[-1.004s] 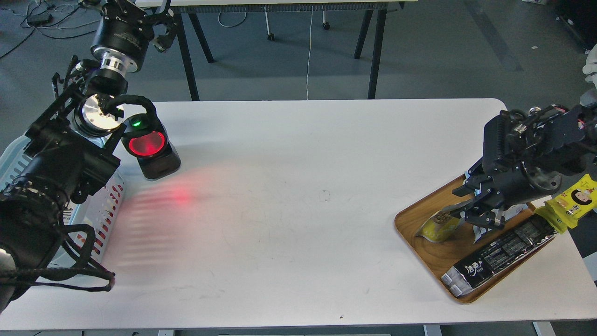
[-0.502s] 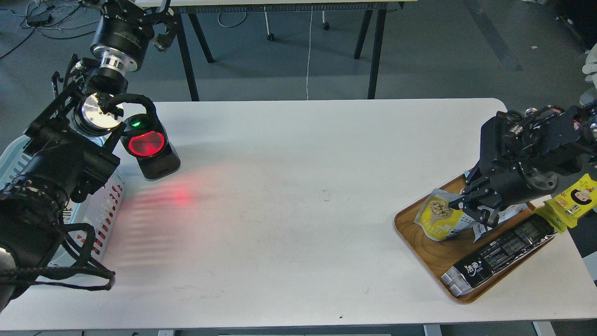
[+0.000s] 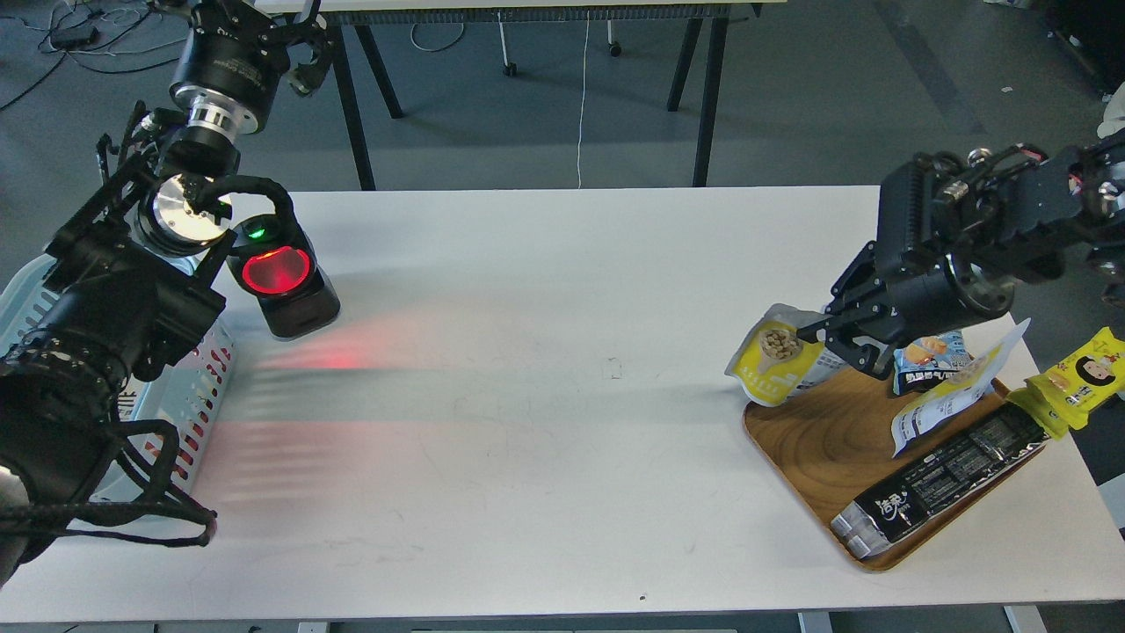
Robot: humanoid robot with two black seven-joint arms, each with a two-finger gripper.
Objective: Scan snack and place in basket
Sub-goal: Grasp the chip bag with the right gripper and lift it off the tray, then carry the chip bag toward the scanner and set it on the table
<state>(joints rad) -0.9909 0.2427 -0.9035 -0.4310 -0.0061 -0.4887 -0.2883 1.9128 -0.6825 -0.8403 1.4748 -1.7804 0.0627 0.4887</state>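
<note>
The snack [image 3: 773, 362], a small pouch with a yellow lower half and a round picture of brown nuggets, hangs in the air over the left end of the wooden tray [image 3: 813, 444]. My right gripper [image 3: 824, 338] is shut on its grey-white top. The pale blue-white basket [image 3: 31, 294] stands at the table's left edge, mostly hidden behind my left arm. My left gripper [image 3: 299, 48] is high at the top left, above the table's far edge, dark and partly cut off. It is far from the snack.
A black scanner [image 3: 283, 281] with a red window stands at the table's back left and casts red light on the table. The tray holds a small blue packet [image 3: 930, 356], a slim white-and-yellow pouch [image 3: 954, 396] and a long black packet [image 3: 940, 479]. A yellow packet [image 3: 1077, 378] lies beside it.
My right gripper has lifted the snack off the tray and carried it up and to the left. The blue packet now shows behind it. The left arm has not moved.
</note>
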